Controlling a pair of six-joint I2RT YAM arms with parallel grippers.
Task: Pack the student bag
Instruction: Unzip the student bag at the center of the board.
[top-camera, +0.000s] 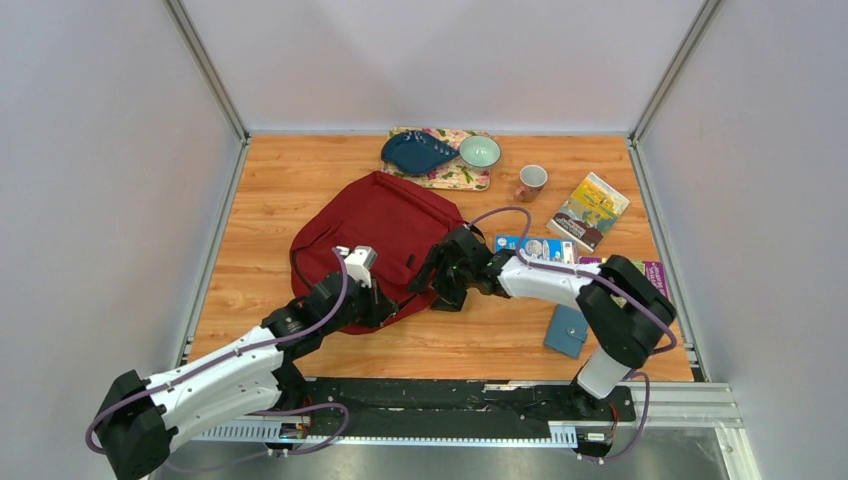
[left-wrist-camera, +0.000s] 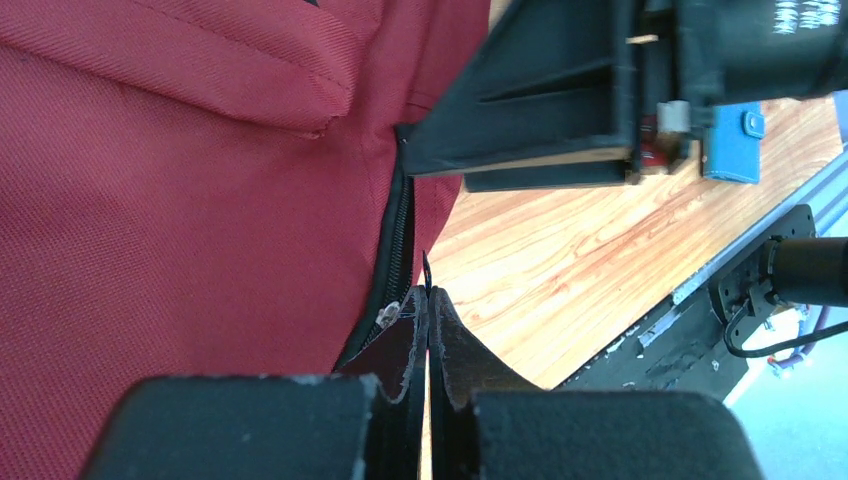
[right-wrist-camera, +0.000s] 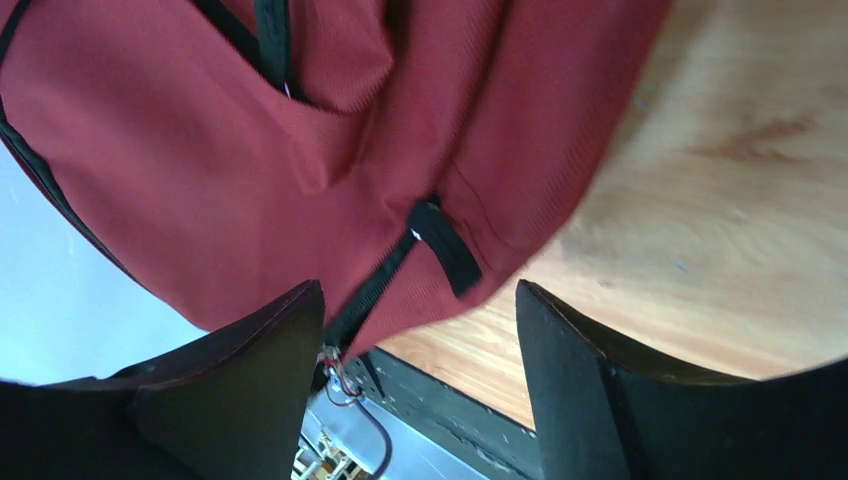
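The student bag, dark red with black zippers, lies flat in the middle of the table. My left gripper is at its near edge. In the left wrist view its jaws are shut on a thin black zipper pull cord, just beside the bag's zipper. My right gripper hangs at the bag's near right corner. Its fingers stand open, with the bag's edge, a zipper end and a black tab lying between them, untouched.
At the back, a floral tray carries a blue dish and a green bowl. A mug, a picture book and a blue carton lie to the right. A blue wallet sits near the right arm.
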